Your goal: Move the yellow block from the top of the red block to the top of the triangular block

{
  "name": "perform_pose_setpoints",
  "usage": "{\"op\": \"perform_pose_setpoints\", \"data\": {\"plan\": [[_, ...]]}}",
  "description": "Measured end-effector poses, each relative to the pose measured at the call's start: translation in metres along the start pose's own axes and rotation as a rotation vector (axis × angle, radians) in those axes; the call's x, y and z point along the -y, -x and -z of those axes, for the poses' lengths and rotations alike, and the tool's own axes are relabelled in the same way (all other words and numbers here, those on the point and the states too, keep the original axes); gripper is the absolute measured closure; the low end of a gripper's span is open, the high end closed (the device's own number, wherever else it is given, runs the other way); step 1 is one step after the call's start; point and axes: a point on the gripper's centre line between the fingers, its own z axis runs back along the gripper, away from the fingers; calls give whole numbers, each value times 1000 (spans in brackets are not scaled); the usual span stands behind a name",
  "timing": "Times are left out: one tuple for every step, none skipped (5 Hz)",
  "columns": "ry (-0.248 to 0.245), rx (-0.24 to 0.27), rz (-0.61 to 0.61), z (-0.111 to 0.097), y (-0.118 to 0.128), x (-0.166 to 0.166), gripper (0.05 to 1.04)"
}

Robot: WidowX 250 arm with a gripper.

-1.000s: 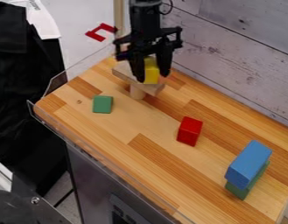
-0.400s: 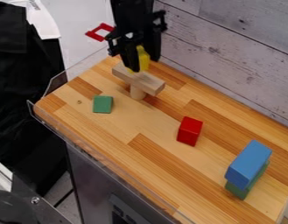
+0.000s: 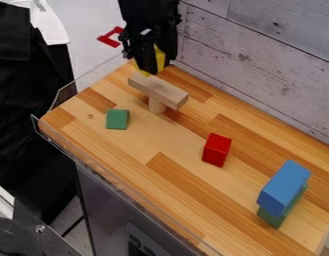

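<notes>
The black gripper [image 3: 155, 66] hangs at the upper part of the table, with its two fingers shut on the yellow block [image 3: 159, 58]. Part of the yellow block is hidden by the near finger. Both are just behind and above the left end of a light wooden plank that rests on a round post. Farther right, nearer the middle of the table, the red block [image 3: 217, 149] stands with nothing on it. I cannot make out a triangular block among the pieces.
The wooden plank [image 3: 160, 91] tops its post [image 3: 156, 105]. A green block [image 3: 117, 119] lies left of it. A blue block [image 3: 284, 187] rests on a green one [image 3: 281, 216] at lower right. Clear guards edge the table's left side; a plank wall stands behind.
My gripper has moved up and left in the view, away from over the wooden plank, carrying the yellow block. The other blocks have stayed put.
</notes>
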Motion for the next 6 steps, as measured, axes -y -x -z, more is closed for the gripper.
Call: {"op": "perform_pose_setpoints", "data": {"plan": [[9,-15,-56,7,2,-4,518],[18,-24,-85,11,4,-5,518],[33,-41,-110,15,7,-6,518],[56,-57,-145,17,9,-3,517],[77,-66,-164,18,10,0,517],[76,-75,-179,24,10,1,518]]}}
